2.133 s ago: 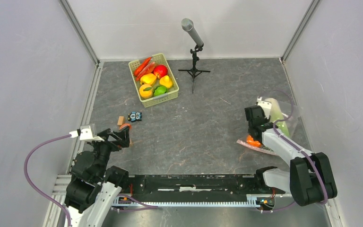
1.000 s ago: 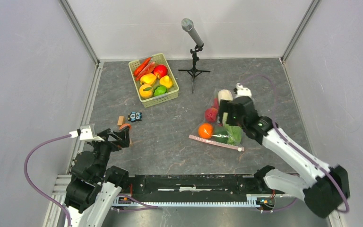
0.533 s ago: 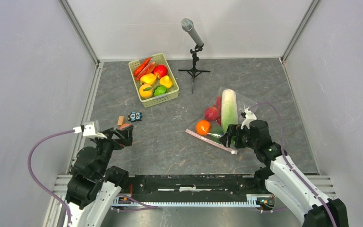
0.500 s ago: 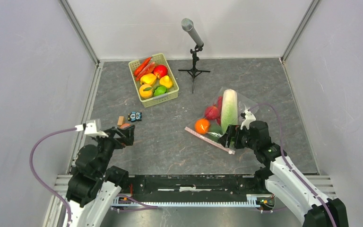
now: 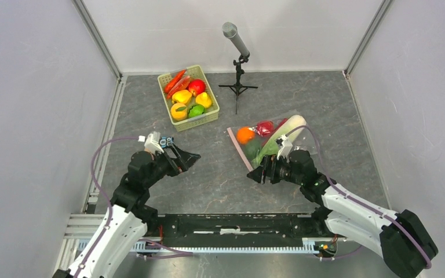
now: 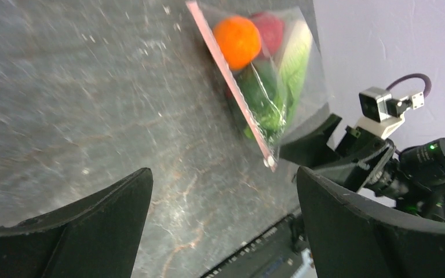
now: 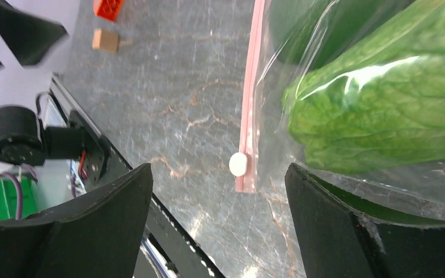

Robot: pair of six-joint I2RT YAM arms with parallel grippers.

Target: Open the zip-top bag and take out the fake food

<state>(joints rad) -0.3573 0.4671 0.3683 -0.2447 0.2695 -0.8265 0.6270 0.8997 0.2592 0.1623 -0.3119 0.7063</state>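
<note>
The clear zip-top bag (image 5: 269,139) lies flat at centre right, its pink zip strip (image 5: 239,149) facing left. Inside are an orange (image 5: 244,135), a red piece (image 5: 265,127), a dark green fruit (image 5: 254,148) and the cabbage (image 5: 282,136). My right gripper (image 5: 257,174) is open at the bag's near corner. In the right wrist view the strip (image 7: 250,104) and its white slider (image 7: 238,164) lie between the open jaws (image 7: 219,174), beside the cabbage (image 7: 382,110). My left gripper (image 5: 188,157) is open and empty, left of the bag. The left wrist view (image 6: 223,179) shows the bag (image 6: 272,75) ahead.
A green basket (image 5: 211,115) of toy produce stands at the back left. A microphone on a tripod (image 5: 238,63) stands behind the bag. An orange block (image 7: 109,7) and a wooden block (image 7: 105,39) lie far left. A black rail (image 5: 237,223) runs along the near edge.
The bag has turned and slid back-left, so its zip strip now faces left. My right gripper has moved left to the bag's near corner. My left arm has swung right towards the bag.
</note>
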